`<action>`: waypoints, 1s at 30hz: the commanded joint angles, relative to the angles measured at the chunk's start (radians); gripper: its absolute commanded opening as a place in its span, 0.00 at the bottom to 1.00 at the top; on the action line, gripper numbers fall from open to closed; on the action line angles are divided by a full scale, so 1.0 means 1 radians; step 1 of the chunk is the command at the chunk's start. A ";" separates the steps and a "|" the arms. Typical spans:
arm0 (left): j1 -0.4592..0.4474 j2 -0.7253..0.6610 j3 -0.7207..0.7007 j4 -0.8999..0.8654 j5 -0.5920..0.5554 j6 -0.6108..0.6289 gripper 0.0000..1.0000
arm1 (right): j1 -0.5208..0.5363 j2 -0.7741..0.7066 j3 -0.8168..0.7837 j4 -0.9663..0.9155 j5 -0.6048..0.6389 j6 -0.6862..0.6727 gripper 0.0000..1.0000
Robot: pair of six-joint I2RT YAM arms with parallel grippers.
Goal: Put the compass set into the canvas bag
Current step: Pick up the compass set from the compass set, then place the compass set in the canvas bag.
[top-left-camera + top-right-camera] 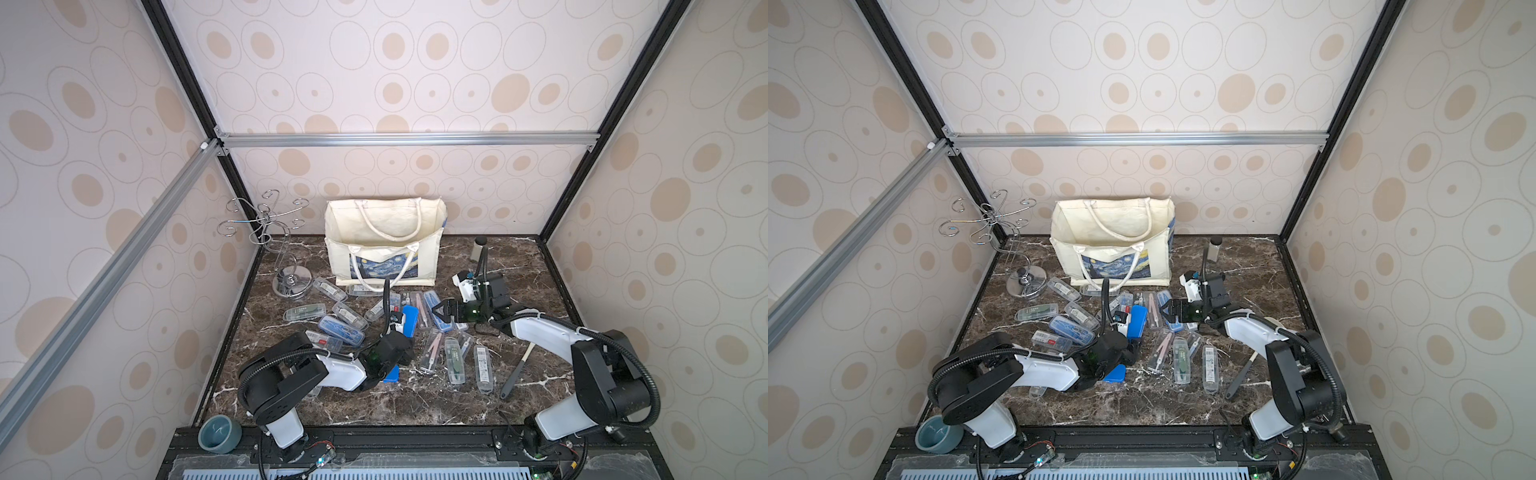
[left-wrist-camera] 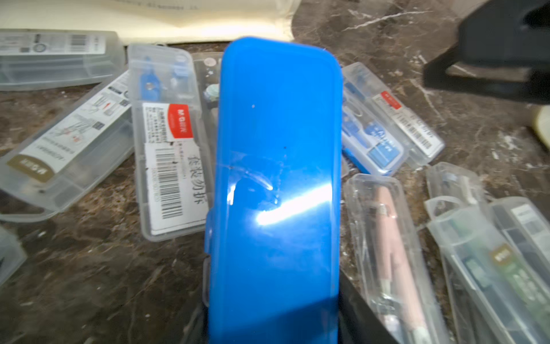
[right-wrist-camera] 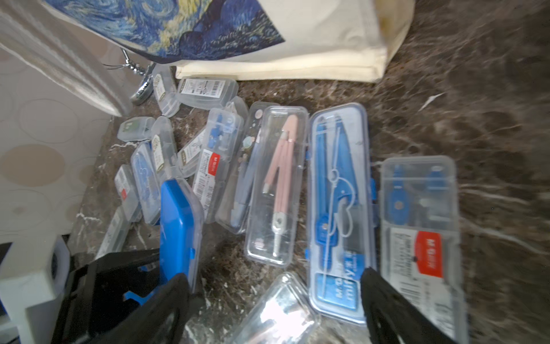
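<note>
At the far left of both top views I see a wire rack (image 1: 286, 266) standing on the marble table (image 1: 374, 407), with a grey-blue bowl (image 1: 219, 433) at the lower left edge. Left of centre, my left gripper (image 1: 399, 353) is clamped on a solid blue case (image 1: 409, 320), whose far end points toward the bag. Clear compass cases (image 1: 345, 313) lie scattered around it. The canvas bag (image 1: 382, 245) stands upright in the upper centre against the back wall. Its mouth is open and its printed front faces the arms, apart from the blue case. Right of centre, my right gripper (image 1: 439, 311) has its jaws spread wide with nothing between them, over a clear case holding a blue compass (image 3: 339, 208). Further right lie a grey-handled tool (image 1: 517, 370) and a small capped cylinder (image 1: 480, 248).
</note>
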 commanded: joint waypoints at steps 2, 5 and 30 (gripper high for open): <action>-0.010 -0.025 0.007 0.158 0.089 0.060 0.54 | 0.045 0.062 0.049 0.061 -0.059 0.030 0.76; -0.010 -0.020 0.026 0.156 0.116 0.067 0.54 | 0.071 0.096 0.069 0.097 -0.086 0.046 0.69; -0.008 -0.010 0.027 0.182 0.147 0.063 0.54 | 0.072 -0.091 0.104 -0.215 0.192 -0.202 0.73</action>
